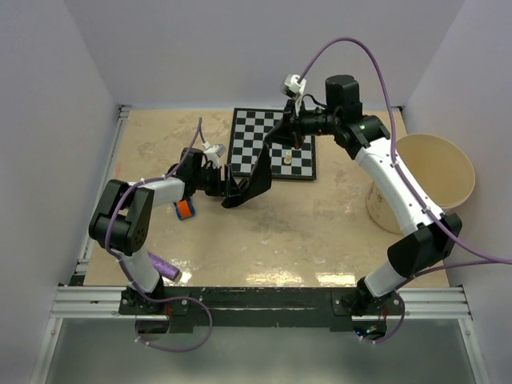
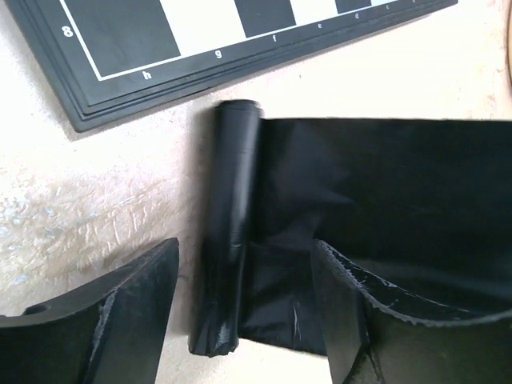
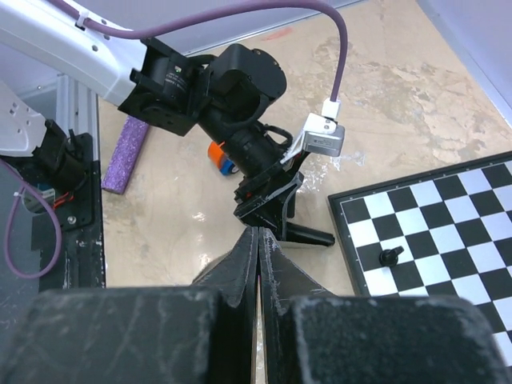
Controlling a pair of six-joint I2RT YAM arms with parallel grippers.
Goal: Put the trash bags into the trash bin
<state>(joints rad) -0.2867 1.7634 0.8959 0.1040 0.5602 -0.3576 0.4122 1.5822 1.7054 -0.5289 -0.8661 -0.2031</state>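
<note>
The trash bags are a short black roll (image 2: 228, 240) lying on the table, with a glossy black sheet (image 2: 384, 192) unrolled from it to the right. My left gripper (image 2: 244, 248) is open and low over the table. Its jaws straddle the roll, and the right finger (image 2: 352, 312) is over the sheet. In the top view the sheet (image 1: 258, 172) rises as a taut strip from the left gripper (image 1: 230, 192) up to my right gripper (image 1: 282, 132). The right gripper (image 3: 258, 236) is shut on the sheet's far end, above the chessboard. The cream trash bin (image 1: 444, 156) stands at the right, behind the right arm.
A chessboard (image 1: 256, 128) lies at the back middle with a piece (image 1: 286, 157) on it, and its corner (image 2: 120, 88) is just beyond the roll. An orange and blue object (image 1: 185, 210) sits beside the left wrist. A purple roll (image 1: 166, 267) lies near the left arm's base.
</note>
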